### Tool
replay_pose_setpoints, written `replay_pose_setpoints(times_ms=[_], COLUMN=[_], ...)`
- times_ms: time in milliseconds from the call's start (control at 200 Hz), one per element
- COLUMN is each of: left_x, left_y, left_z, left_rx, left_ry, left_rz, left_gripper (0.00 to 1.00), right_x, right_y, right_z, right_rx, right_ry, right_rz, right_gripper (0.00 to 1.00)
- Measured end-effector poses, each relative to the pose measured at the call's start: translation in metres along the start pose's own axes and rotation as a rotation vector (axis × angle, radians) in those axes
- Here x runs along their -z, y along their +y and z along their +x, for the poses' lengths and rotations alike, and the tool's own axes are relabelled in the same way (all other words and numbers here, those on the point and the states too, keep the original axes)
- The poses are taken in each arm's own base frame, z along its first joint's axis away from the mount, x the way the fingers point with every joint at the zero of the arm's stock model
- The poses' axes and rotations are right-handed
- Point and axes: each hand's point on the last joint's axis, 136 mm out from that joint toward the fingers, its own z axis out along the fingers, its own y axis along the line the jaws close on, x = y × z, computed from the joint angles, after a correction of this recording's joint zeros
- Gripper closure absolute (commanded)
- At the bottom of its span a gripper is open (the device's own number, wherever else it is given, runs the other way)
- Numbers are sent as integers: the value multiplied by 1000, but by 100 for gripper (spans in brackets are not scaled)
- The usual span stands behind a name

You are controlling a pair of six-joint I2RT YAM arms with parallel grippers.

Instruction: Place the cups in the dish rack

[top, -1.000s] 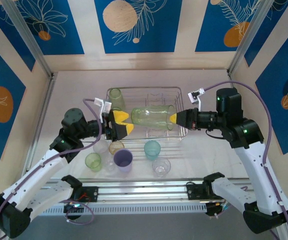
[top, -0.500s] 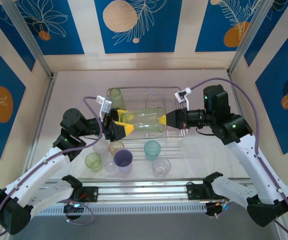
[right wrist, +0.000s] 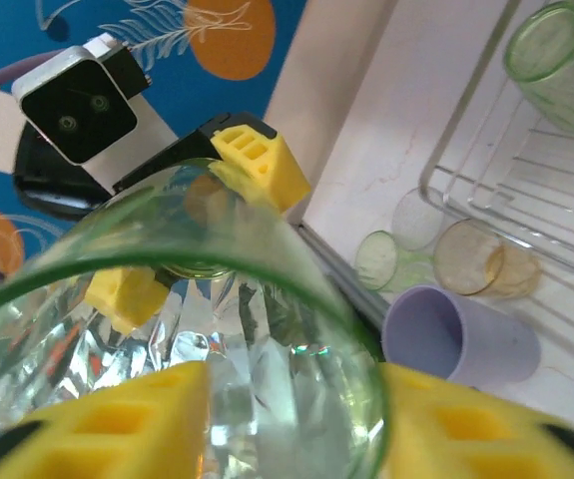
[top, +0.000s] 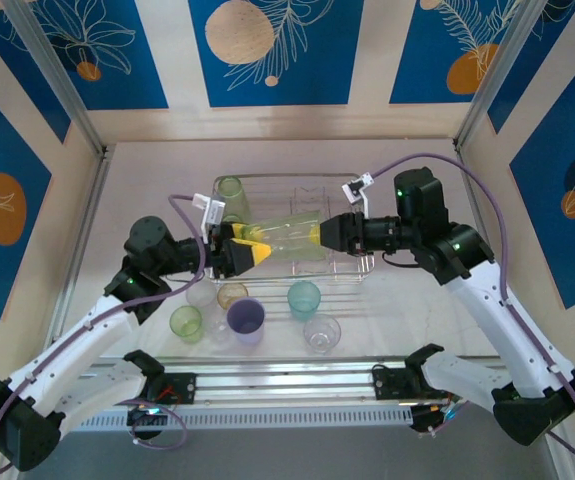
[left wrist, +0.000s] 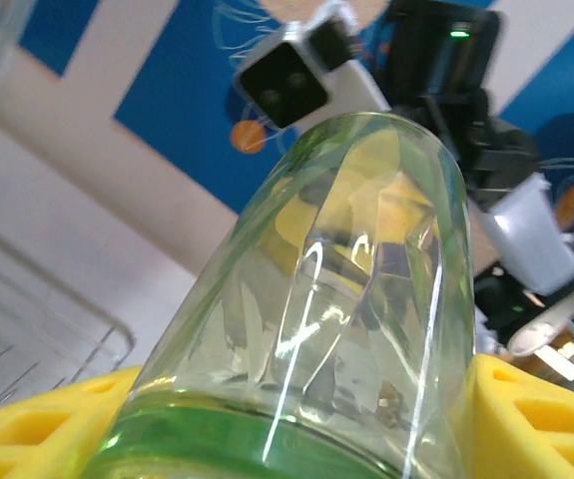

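Note:
A pale green cup [top: 285, 240] hangs sideways over the dish rack [top: 297, 182], stretched between both grippers. My left gripper [top: 258, 248] has its yellow fingers [left wrist: 536, 419] pressed on either side of the cup's base [left wrist: 326, 329]. My right gripper [top: 316, 238] stands open at the cup's mouth [right wrist: 267, 329], one finger inside the rim and one outside it. A second green cup [top: 230, 190] stands in the rack's far left corner. In front of the rack stand a green cup [top: 185, 322], a lilac one [top: 246, 318], a teal one [top: 304, 298], an amber one [top: 232, 294] and a clear one [top: 322, 333].
The rack's wire rim [right wrist: 466, 130] runs far below the held cup. The loose cups crowd the table between the rack and the metal rail [top: 287, 378] at the near edge. Pale walls close in the table on the left, right and back.
The right arm carried the green cup leftward into the left gripper. The left jaws narrowed onto its base, and the right jaws, shut on the rim before, have opened.

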Motion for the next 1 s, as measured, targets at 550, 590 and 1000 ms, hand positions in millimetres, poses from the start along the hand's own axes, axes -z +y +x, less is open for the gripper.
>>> replay_pose_setpoints(times_ms=[550, 590, 1000], left_x=[74, 76, 86], left_y=[118, 121, 168], left_z=[41, 44, 68], left_rx=[273, 275, 183], left_ry=[486, 526, 799], left_rz=[-1031, -1063, -1312], left_gripper=[100, 100, 100], right_x=[81, 80, 77], right_y=[-100, -103, -119], right_z=[3, 4, 13], right_rx=[-154, -160, -191], right_ry=[-363, -357, -327], right_rz=[546, 553, 599], right_gripper=[51, 51, 51])
